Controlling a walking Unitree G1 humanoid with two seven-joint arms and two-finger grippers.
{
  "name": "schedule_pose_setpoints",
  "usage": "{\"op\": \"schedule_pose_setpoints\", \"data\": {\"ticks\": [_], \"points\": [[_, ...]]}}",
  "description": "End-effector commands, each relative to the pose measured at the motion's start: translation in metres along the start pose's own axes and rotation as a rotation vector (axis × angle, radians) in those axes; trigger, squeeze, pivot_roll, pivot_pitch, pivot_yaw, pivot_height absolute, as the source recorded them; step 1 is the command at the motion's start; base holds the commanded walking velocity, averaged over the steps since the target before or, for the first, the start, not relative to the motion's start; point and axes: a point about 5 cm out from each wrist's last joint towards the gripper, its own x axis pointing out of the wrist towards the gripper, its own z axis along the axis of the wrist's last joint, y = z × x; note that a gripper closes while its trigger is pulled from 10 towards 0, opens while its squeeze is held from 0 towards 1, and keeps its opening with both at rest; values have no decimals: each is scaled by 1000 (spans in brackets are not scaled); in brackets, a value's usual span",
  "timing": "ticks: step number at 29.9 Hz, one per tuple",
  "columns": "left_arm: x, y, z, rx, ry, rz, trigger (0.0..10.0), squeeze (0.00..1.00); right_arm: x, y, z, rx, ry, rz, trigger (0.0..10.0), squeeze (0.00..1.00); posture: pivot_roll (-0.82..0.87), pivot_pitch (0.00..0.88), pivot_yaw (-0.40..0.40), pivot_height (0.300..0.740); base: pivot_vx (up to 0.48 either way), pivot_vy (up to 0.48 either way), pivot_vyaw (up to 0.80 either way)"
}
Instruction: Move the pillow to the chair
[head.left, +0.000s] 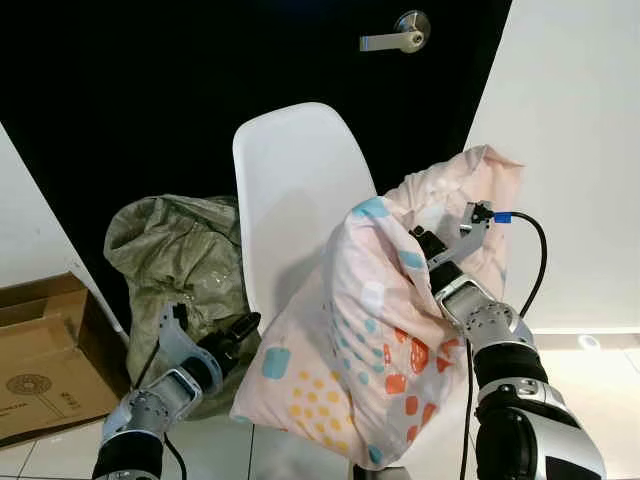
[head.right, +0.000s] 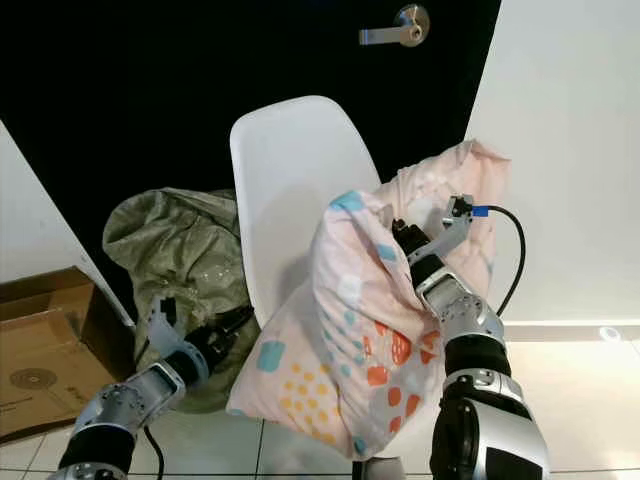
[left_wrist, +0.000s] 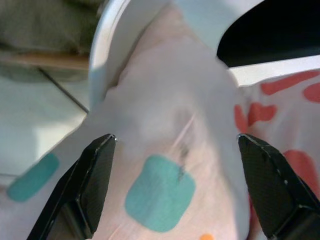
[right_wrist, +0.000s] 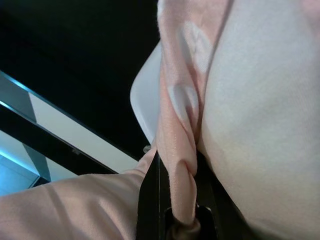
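Pillow (head.left: 370, 330), pale pink w/ teal, orange & yellow patches, hangs in front of the white chair (head.left: 295, 180), its lower part drooping over the seat's front edge & its top bunched up beside the backrest. It looks mostly carried, not resting: the seat itself is hidden behind the fabric, so can't tell how much weight the chair takes.

Right gripper (head.left: 428, 248) pinches a fold of the pillowcase near the top; right wrist view shows fabric squeezed tight between the two black fingers (right_wrist: 150, 200). Left gripper (left_wrist: 175, 187) sits at the pillow's lower left corner w/ fingers spread wide, a teal patch between them, not clamped on anything.

Progress, as a judgement: transport is basically done, pillow is at the chair. Left to do: lower & push it back onto the seat so it lies there by itself, then let go w/ the right & pull both arms clear. Risk: it's front-heavy, could slide off to the floor if released as is.

Around: crumpled green sack (head.left: 180, 250) on the floor left of the chair, just beside the left arm; cardboard box (head.left: 45, 350) further left; dark door w/ a lever handle (head.left: 398, 36) behind; white wall right. Nothing blocks the seat; the sack crowds the left arm a bit.
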Motion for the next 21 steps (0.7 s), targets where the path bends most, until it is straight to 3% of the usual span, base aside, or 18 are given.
{"op": "schedule_pose_setpoints", "data": {"ticks": [1,11,15,21], "points": [[-1,7,-1,-38,8,26,10000,0,0,2,-8,26,20,5,10000,0,-185,121,-12,570,0,0,0],[0,15,-2,-70,-16,19,10000,0,-2,8,-4,27,19,18,10000,0,-196,138,-12,570,0,0,0],[1,11,4,-89,-60,-46,10000,0,-1,14,-2,28,15,38,10000,0,-213,146,-12,570,0,0,0],[5,7,1,-93,-28,-88,10000,0,0,24,3,23,10,62,10000,0,-255,167,-6,570,0,0,0]]}}
